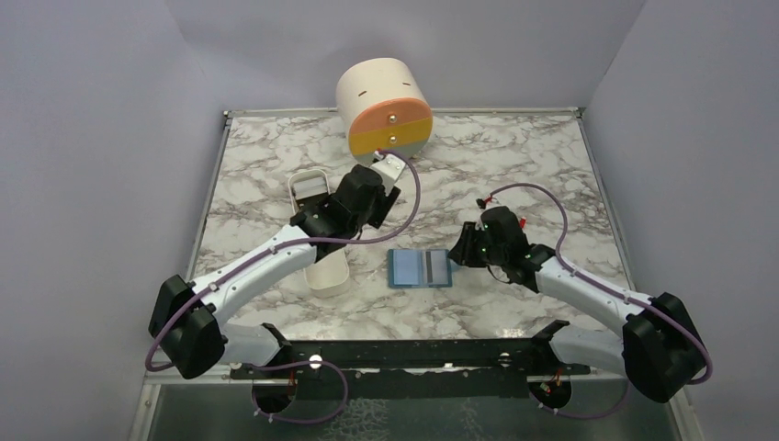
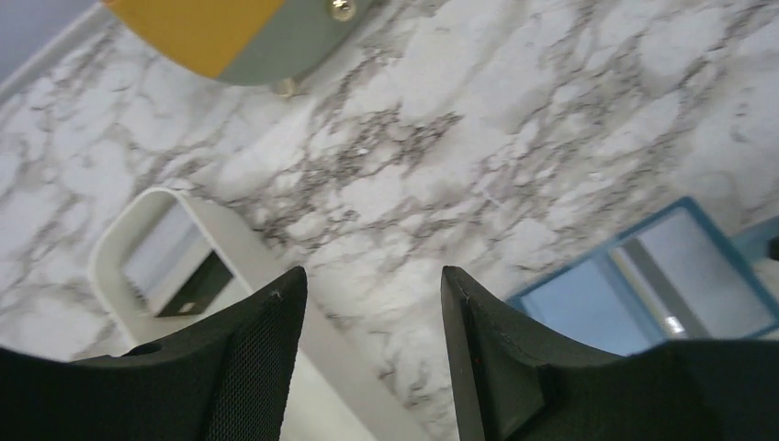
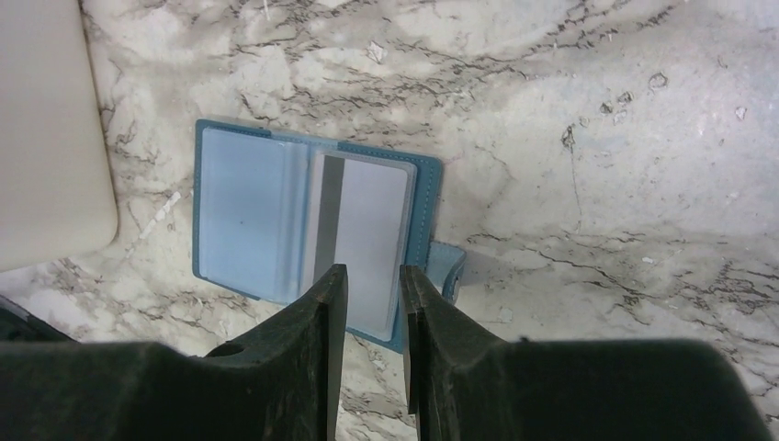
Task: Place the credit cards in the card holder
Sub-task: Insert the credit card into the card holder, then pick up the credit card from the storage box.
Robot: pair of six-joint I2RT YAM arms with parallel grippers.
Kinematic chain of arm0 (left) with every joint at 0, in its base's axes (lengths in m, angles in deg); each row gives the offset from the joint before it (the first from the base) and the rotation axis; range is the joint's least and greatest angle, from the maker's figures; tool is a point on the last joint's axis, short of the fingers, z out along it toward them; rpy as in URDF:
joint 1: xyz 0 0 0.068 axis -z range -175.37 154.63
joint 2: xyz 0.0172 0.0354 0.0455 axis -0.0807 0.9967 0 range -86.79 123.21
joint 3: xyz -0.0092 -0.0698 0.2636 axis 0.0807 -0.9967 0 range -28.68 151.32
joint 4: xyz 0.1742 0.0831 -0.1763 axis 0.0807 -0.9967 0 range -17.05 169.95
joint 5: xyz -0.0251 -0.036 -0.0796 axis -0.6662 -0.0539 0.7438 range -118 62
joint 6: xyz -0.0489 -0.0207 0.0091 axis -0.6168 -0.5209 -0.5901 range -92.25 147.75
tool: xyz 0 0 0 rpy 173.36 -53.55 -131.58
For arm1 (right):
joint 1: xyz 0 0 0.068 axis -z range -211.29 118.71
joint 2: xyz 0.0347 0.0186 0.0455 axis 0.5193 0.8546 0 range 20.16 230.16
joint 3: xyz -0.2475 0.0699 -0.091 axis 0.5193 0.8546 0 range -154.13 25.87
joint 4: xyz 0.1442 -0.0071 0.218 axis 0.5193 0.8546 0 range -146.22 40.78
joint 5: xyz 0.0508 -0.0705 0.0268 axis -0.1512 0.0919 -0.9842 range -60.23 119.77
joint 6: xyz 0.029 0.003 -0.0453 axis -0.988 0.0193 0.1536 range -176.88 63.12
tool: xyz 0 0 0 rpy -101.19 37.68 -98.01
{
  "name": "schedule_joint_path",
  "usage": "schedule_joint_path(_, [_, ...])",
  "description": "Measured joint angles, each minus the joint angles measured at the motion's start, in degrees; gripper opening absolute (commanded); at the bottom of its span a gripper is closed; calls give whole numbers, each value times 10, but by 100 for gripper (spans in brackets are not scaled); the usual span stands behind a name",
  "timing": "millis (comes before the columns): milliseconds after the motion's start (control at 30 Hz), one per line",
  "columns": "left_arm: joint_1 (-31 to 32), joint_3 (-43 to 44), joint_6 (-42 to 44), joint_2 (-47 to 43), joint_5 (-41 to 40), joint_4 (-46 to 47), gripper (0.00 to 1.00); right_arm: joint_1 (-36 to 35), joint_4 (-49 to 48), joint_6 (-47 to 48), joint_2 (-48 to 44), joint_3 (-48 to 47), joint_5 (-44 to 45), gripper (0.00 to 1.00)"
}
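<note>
The blue card holder [image 1: 404, 269] lies open on the marble table; it also shows in the right wrist view [image 3: 243, 211] and the left wrist view [image 2: 574, 308]. A pale grey credit card with a dark stripe [image 3: 367, 230] lies on its right half [image 1: 434, 267]. More cards, one dark [image 2: 188, 287] and one pale, lie in the white tray [image 2: 230, 234]. My right gripper [image 3: 372, 271] hovers over the holder's right near edge [image 1: 464, 250], jaws slightly apart and empty. My left gripper [image 2: 372, 276] is open and empty above the table between tray and holder [image 1: 372, 197].
The long white tray [image 1: 326, 274] stands left of the holder, partly under the left arm. The cream cylinder with orange, yellow and grey drawers [image 1: 386, 106] stands at the back centre. The holder's snap tab [image 3: 450, 266] sticks out on its right.
</note>
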Motion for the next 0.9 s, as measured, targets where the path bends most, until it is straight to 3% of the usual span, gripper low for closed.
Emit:
schedule_joint_path(267, [-138,31,184,1,-20,-57,61,0,3,16,3,-23,-22,28])
schedule_joint_path(400, [-166,-1,272,1,-26,-44,61,0,7,23,9,-31,-28,28])
schedule_joint_path(633, [-233,-19,339,54,12,-15,62,0,16,28,10,-40,-30,27])
schedule_joint_path(900, [-247,-57,392,98,25,37,62,0,18,27,11,-40,-32,27])
